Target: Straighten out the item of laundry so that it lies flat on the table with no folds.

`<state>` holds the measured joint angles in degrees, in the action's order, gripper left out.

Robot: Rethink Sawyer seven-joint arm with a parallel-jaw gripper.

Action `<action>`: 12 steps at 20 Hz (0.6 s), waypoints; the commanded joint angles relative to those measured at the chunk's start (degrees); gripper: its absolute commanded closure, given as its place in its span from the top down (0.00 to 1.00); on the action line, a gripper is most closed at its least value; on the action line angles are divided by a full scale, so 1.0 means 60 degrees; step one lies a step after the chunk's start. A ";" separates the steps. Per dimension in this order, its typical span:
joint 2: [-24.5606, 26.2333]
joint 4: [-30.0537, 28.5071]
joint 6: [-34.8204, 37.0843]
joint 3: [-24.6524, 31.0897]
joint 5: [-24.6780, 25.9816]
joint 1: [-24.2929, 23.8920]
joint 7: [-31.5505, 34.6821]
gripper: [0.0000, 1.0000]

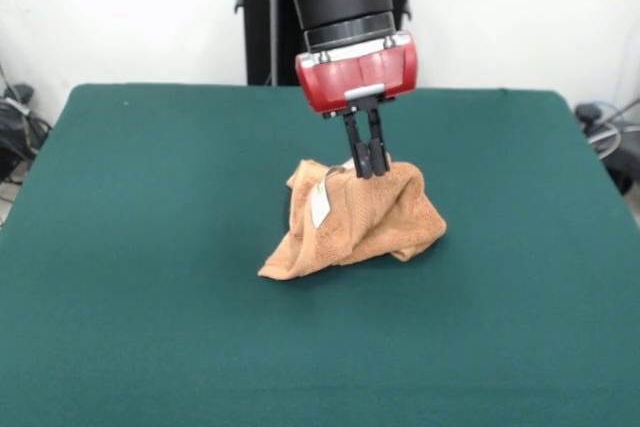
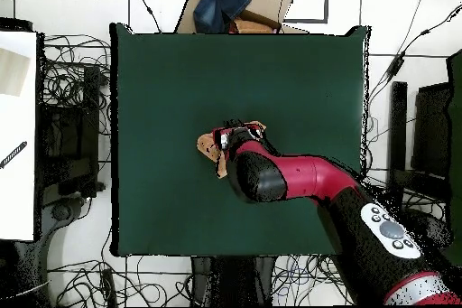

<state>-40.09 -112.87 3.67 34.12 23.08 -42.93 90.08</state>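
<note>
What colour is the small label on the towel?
White. The label sits on the orange-tan towel, clearest in the front view.

Nothing here can be read. The small white label (image 1: 320, 205) on the towel (image 1: 352, 219) shows no lettering I can make out, and the pale buttons (image 2: 391, 229) on the arm carry no legible marks.

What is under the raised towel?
The towel is pinched at its top by the gripper and tented; its lower edges rest on the green table. Anything beneath the tent is covered. Overhead, the arm hides most of it.
</note>
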 commanded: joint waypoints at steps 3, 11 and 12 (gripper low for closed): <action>0.0304 -0.0505 0.0100 0.0244 0.0451 0.0167 0.0798 0.00; 0.0326 -0.0553 0.0078 0.0341 0.0478 0.0078 0.0765 0.00; 0.0344 -0.0554 0.0063 0.0358 0.0488 0.0057 0.0759 0.00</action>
<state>-40.09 -112.87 3.67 34.15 23.08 -42.93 90.08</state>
